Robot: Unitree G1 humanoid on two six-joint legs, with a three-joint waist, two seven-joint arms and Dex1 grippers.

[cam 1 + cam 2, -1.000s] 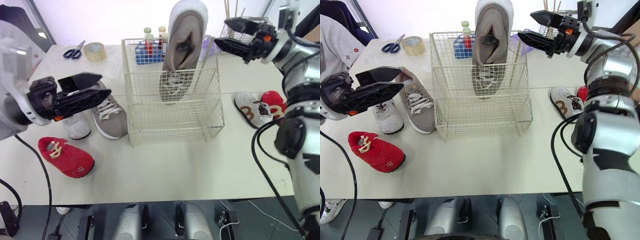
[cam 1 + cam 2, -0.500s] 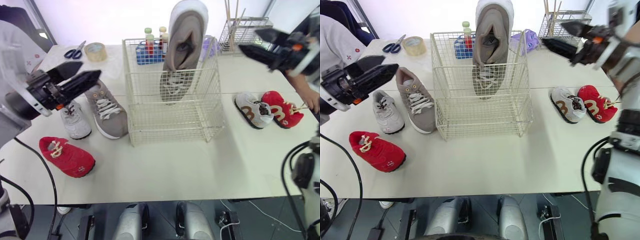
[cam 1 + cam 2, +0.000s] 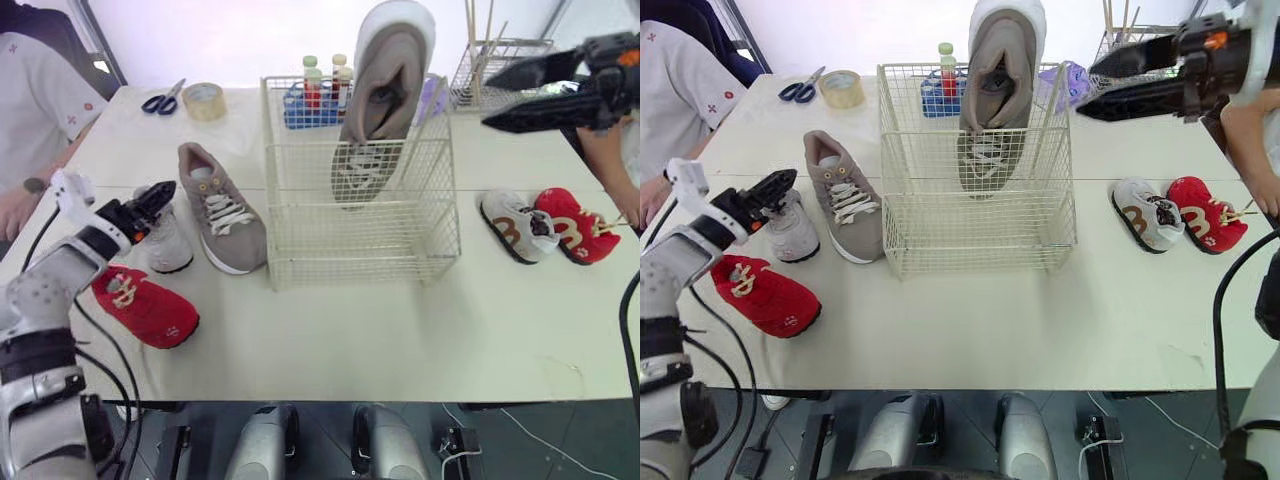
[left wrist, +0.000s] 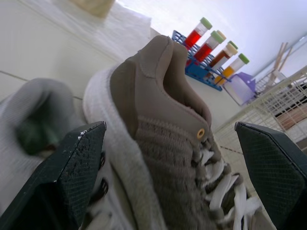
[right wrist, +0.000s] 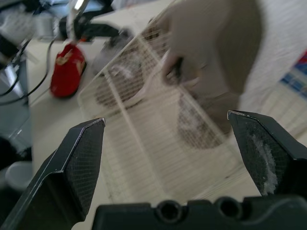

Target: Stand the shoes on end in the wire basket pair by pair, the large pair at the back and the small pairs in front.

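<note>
One large taupe shoe stands on end at the back of the wire basket, its heel sticking out above the rim. Its mate lies on the table left of the basket. My left gripper is open and low over the table at the small grey shoe, facing the taupe shoe's heel. A small red shoe lies nearer the front edge. My right gripper is open and empty, high to the right of the basket. A small white-and-brown shoe and a red shoe lie at the right.
Scissors and a tape roll sit at the back left, and a rack of tubes sits behind the basket. A wire holder with sticks stands at the back right. A person's hand is near the right red shoe; another person stands at the left.
My right gripper has drawn away from the standing shoe to the right. My left gripper has dropped low and pulled back to the small grey shoe. The head camera shifted slightly.
</note>
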